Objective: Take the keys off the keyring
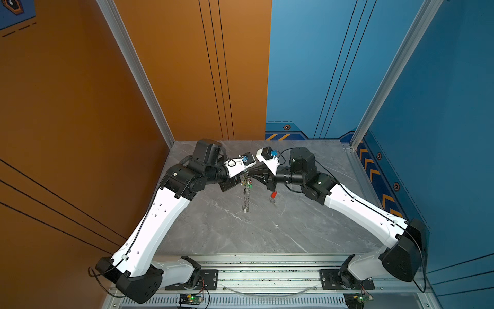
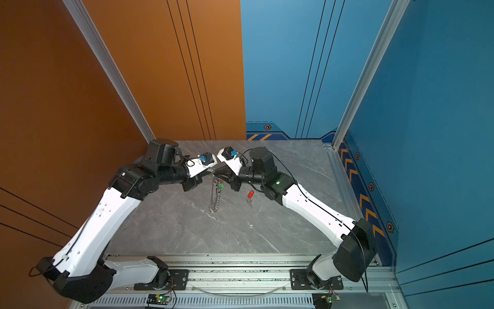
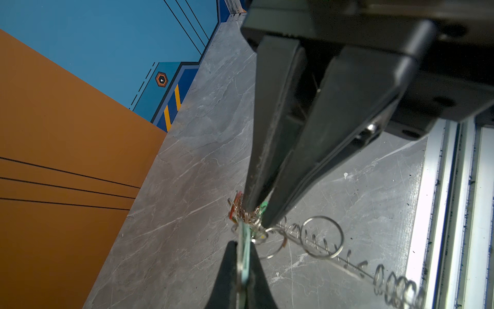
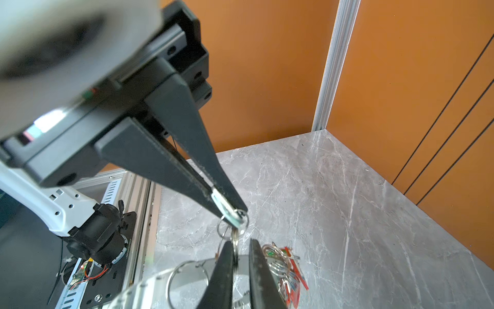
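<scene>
**Pinching from both sides**

The left hand [image 4: 235, 214] clamps a pale mint key tag [image 3: 244, 240], its blade hidden between the fingers. The right hand [image 3: 258, 218] is closing on the wire rings of the keyring [image 1: 246, 199], which hangs edge-on over the counter [image 1: 227, 235]. Its other keys [image 4: 290, 267] blur together. A red-tagged key [image 1: 272, 195] lies apart.

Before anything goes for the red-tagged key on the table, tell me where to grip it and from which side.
Grip the red-tagged key by its red plastic tag, coming straight down from above. It appears to lie flat on the table, clear of the hanging keyring, and the tag is its bulkiest part. Set the jaws across the tag's narrow width.
</scene>
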Tool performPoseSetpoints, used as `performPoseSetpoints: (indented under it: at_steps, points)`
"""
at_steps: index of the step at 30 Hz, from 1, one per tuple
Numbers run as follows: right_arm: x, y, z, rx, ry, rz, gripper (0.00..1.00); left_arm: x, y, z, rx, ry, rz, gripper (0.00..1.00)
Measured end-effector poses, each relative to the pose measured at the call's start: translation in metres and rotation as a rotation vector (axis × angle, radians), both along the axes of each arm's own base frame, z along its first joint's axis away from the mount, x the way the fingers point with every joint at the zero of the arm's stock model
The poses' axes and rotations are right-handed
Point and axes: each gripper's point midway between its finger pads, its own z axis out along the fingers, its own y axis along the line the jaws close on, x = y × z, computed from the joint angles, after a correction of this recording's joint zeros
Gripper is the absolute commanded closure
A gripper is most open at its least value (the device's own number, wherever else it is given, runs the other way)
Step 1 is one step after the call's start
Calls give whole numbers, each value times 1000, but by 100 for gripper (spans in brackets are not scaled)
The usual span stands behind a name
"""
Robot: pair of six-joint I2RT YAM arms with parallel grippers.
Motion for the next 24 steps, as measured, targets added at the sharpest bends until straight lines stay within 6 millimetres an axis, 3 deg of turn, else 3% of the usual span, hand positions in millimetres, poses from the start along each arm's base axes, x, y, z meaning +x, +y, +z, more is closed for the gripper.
performPoseSetpoints:
  at_steps: [4, 15, 24]
  points:
    - [-3, 1, 0, -7, 5, 22, 99, 1, 1, 0, 3, -2, 6, 100]
    - [-5, 2, 0, -33, 4, 42, 100, 1, 1, -1, 4, -1, 7, 100]
    - [0, -9, 7, -10, -82, -59, 100, 7, 8, -1, 3, -1, 38, 100]
